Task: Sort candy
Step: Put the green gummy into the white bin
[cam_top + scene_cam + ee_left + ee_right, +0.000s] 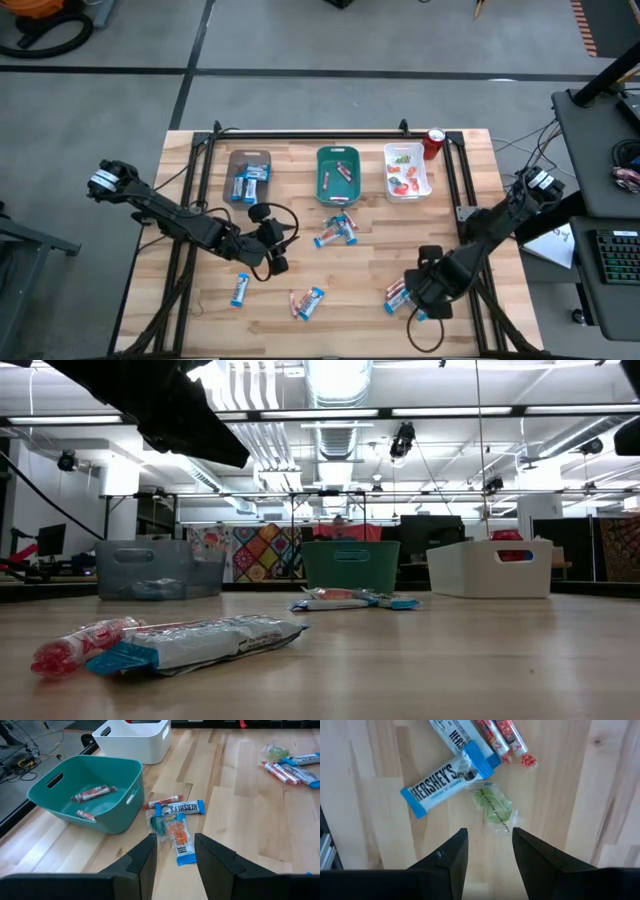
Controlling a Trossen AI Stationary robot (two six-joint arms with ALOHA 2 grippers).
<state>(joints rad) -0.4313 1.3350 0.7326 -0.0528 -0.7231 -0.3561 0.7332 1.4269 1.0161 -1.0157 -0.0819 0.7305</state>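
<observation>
Crowding the far edge of the pale wooden plank tabletop (200, 210) are three plastic trays: a brown-grey one (248, 176) with blue-and-white bars in it, a teal one (338, 175) with slim red sticks, and a white one (406, 171) with small red and green pieces. A red can (434, 143) stands just beside the white tray.

Loose wrapped candy lies on the tabletop in clusters: one (336, 231) near the teal tray, a single blue-and-white bar (240, 290), a pair (307, 302) toward the near edge, and a group (399, 295) at the right.

The left gripper (272, 248) hangs over bare wood with its fingers apart and empty, facing the cluster by the teal tray. The right gripper (487, 851) hovers with fingers apart just above a small green wrapped sweet (494, 808), which touches a blue-and-white Hershey's bar (440, 783); red sticks (502, 732) lie just beyond.

Black frame rails (310, 133) border the tabletop. Around it is grey floor (300, 40), a desk with a keyboard (615, 260) at the right, and a bright workshop hall with ceiling lights (340, 390) behind.
</observation>
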